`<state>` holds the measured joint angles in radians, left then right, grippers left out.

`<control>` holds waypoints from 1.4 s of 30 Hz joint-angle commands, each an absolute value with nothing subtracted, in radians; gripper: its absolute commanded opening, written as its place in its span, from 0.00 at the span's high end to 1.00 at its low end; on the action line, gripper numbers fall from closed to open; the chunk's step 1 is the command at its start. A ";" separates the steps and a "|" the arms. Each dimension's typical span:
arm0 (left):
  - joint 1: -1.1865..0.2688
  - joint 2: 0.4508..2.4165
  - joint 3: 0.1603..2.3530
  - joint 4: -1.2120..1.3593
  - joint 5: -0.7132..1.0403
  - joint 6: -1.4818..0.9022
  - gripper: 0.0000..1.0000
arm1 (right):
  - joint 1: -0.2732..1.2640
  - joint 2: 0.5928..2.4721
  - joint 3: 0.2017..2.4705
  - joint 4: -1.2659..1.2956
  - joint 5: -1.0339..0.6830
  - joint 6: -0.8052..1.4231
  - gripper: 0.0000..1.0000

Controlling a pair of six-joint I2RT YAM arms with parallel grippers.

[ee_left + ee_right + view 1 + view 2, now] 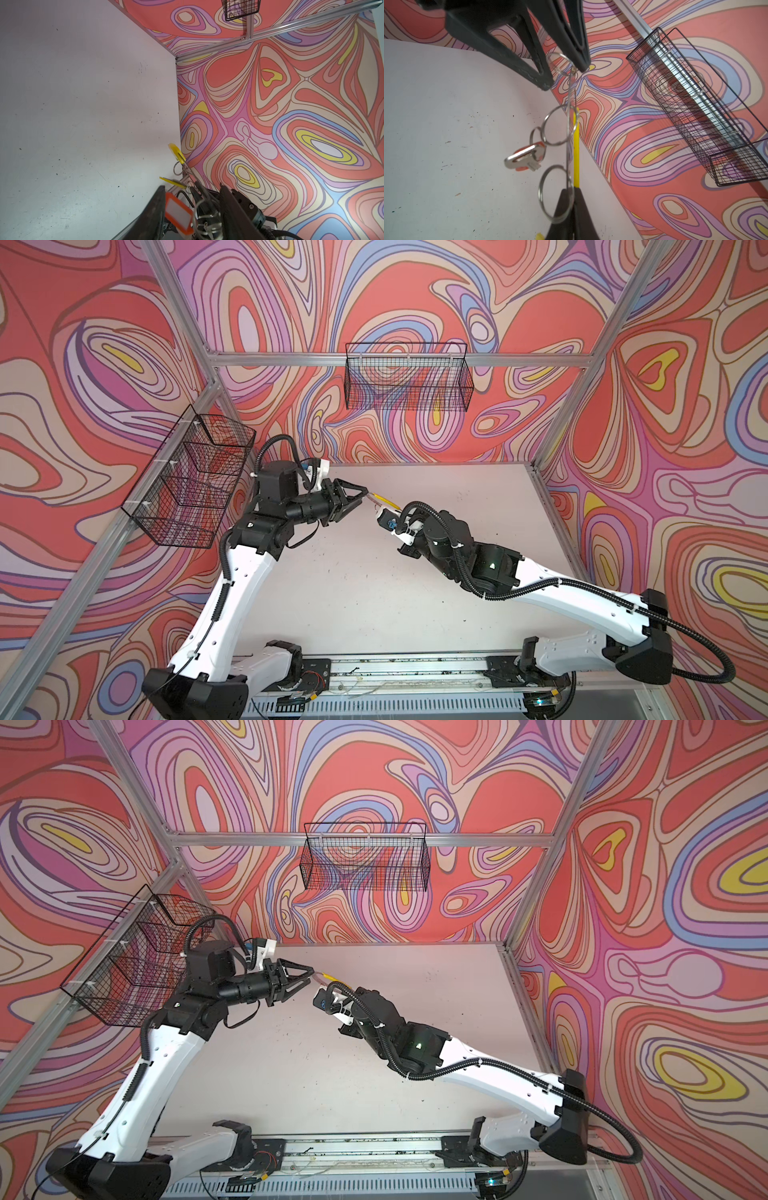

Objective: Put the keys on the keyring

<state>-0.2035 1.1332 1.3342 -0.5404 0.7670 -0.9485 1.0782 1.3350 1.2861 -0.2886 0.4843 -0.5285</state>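
The keyring (568,97) hangs edge-on above the table as a thin grey line with a yellow arc (576,145); both top views show it (384,501) (330,977) between the arms. My right gripper (573,194) is shut on its rim by a wire split ring (556,193). A silver key with a red tag (527,158) dangles from another split ring (559,124). My left gripper (564,76) (360,498) stands open around a small split ring (560,64) at the other end. The left wrist view shows the red tag (178,214) between its fingers (160,207) and a thin yellow piece (172,181), maybe the yellow tag.
The white table (457,510) carries only small dark specks. A black wire basket (407,377) hangs on the back wall and another (191,477) on the left wall next to my left arm. Aluminium frame posts (552,439) edge the table.
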 commanded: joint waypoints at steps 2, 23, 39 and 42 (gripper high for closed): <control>-0.195 1.039 1.424 -0.819 0.561 -0.608 0.54 | 1.072 1.368 1.355 -0.440 0.469 -0.430 1.00; -0.704 0.872 1.067 -0.280 -0.020 0.070 0.61 | 1.074 1.532 1.640 -0.782 0.386 -0.132 1.00; -0.710 0.945 1.087 -0.249 -0.018 0.112 0.55 | 1.074 1.515 1.634 -0.766 0.359 -0.094 1.00; -0.710 0.949 1.094 -0.256 -0.020 0.115 0.55 | 1.074 1.510 1.631 -0.762 0.362 -0.091 1.00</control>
<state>-0.7063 0.9443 1.0649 -0.2653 -0.0128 0.0834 1.0748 1.5299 1.6234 -0.7780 0.3664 -0.1078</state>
